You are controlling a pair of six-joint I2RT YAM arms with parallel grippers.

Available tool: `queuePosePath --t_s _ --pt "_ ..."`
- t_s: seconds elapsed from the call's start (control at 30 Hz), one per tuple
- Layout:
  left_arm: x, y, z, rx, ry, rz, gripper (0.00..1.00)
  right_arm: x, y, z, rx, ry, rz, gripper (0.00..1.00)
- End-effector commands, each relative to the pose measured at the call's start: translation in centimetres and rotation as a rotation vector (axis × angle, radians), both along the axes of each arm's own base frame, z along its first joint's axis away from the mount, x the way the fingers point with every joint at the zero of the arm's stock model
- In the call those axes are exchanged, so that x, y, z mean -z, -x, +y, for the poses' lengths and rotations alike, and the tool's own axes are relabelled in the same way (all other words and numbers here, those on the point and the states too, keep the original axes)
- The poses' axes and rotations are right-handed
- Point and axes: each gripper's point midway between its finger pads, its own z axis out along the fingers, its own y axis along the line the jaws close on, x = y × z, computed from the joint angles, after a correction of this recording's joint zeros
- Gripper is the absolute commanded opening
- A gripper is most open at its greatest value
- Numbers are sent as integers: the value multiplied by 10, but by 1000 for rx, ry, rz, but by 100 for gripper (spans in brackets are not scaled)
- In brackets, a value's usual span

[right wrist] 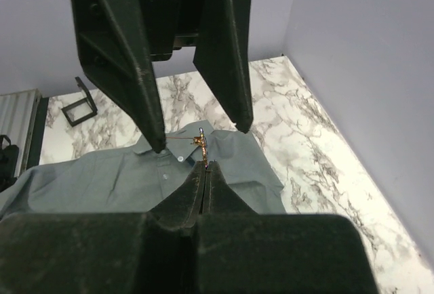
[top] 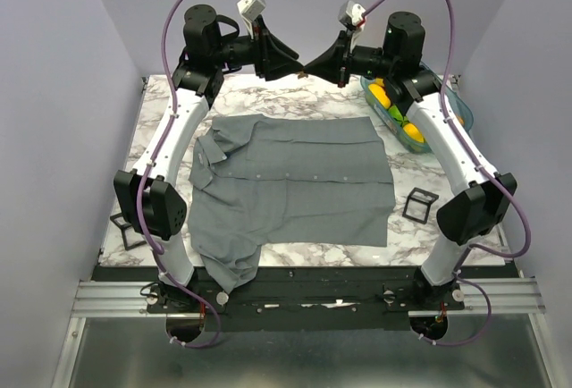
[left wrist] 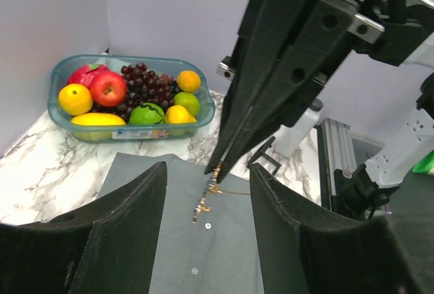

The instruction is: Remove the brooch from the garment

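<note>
The grey shirt [top: 295, 187] lies flat on the marble table. Both grippers meet in the air above the table's far edge. My right gripper [top: 309, 68] is shut on the brooch [right wrist: 201, 143], a tiny gold pin with bluish specks that sticks out of its closed tips, clear of the shirt. My left gripper [top: 298, 68] is open, one finger on each side of the brooch [left wrist: 209, 191], not closed on it. The brooch's thin pin wire sticks out sideways toward one left finger [right wrist: 156, 138]. The shirt shows far below in both wrist views [left wrist: 203, 253] [right wrist: 122, 179].
A clear bin of fruit [top: 458, 113] stands at the back right corner, under the right arm; it also shows in the left wrist view [left wrist: 135, 133]. Two black wire-frame cubes sit on the table, one right of the shirt [top: 420, 204] and one left [top: 125, 230].
</note>
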Motion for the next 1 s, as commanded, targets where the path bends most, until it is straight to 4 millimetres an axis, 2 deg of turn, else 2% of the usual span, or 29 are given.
queuePosePath --t_s 0.0,0.33,0.63,0.8,0.97 --pt "-8 16 -3 73 18 -15 60 -8 -1 -1 -17 -27 58 1" --pt "5 0 -2 14 -18 -9 59 -9 3 -3 -76 -56 148 1" --pt "21 -11 -4 -3 -39 19 59 -12 11 -3 -99 -61 151 1" --pt "38 -6 -3 6 -82 48 59 -14 9 -4 -86 -75 166 1" --pt "53 4 4 3 -152 1 61 -12 8 -6 -84 -76 172 1"
